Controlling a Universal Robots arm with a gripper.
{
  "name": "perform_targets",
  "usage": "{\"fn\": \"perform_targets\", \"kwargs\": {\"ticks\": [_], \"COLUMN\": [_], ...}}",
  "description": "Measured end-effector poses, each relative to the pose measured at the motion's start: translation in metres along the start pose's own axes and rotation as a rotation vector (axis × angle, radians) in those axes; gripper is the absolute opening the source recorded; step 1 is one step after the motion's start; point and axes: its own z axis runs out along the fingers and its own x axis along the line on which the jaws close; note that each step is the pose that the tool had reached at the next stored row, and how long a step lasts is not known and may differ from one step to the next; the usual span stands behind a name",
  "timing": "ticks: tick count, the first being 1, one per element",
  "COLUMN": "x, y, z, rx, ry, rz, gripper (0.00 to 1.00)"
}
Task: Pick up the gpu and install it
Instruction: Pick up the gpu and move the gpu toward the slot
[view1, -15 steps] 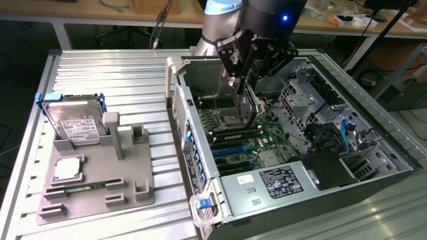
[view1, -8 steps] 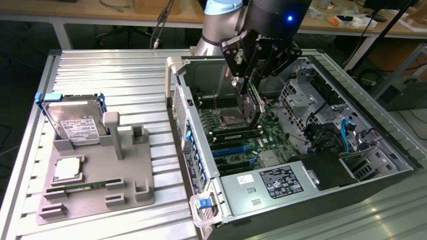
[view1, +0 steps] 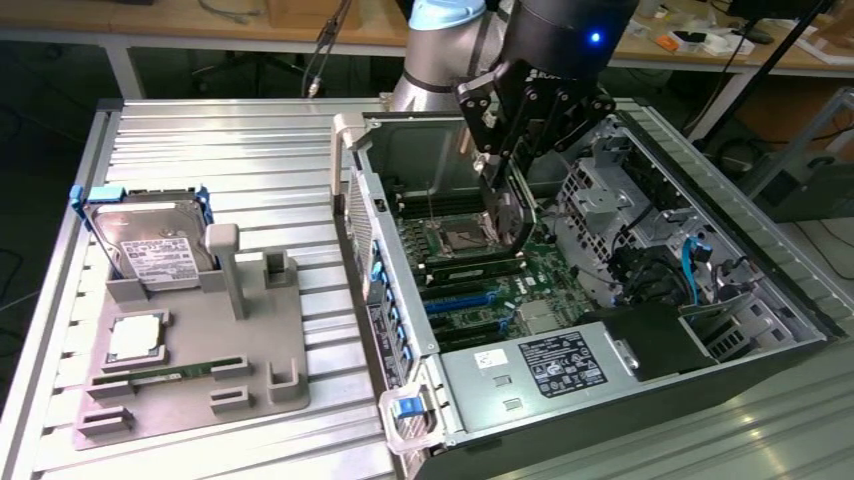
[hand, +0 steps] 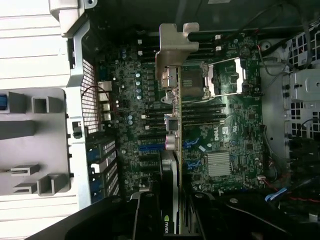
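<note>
The gpu (view1: 517, 215) hangs edge-down inside the open computer case (view1: 387, 300), just above the motherboard (view1: 467, 275) and beside the processor socket (view1: 470, 237). My gripper (view1: 505, 165) is opening around its upper edge. In the wrist view the gpu (hand: 170, 150) runs edge-on away from my gripper (hand: 170, 205), and its pale metal bracket (hand: 176, 50) is at the far end, over the motherboard (hand: 230, 125). The blue expansion slots (hand: 150, 146) lie close beside the card.
A grey parts holder (view1: 254, 340) on the ribbed table at the exterior view's left carries a silver hard drive (view1: 154, 250), a processor (view1: 136, 338) and a green memory stick (view1: 167, 372). The case holds a power supply (view1: 547, 365), drive cages (view1: 607, 195) and cables.
</note>
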Motion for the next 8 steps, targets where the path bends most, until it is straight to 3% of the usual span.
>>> {"fn": "perform_targets", "kwargs": {"ticks": [8], "x": [-0.0089], "y": [0.0006], "z": [0.0003], "rx": [0.0], "ry": [0.0], "rz": [0.0], "gripper": [0.27]}}
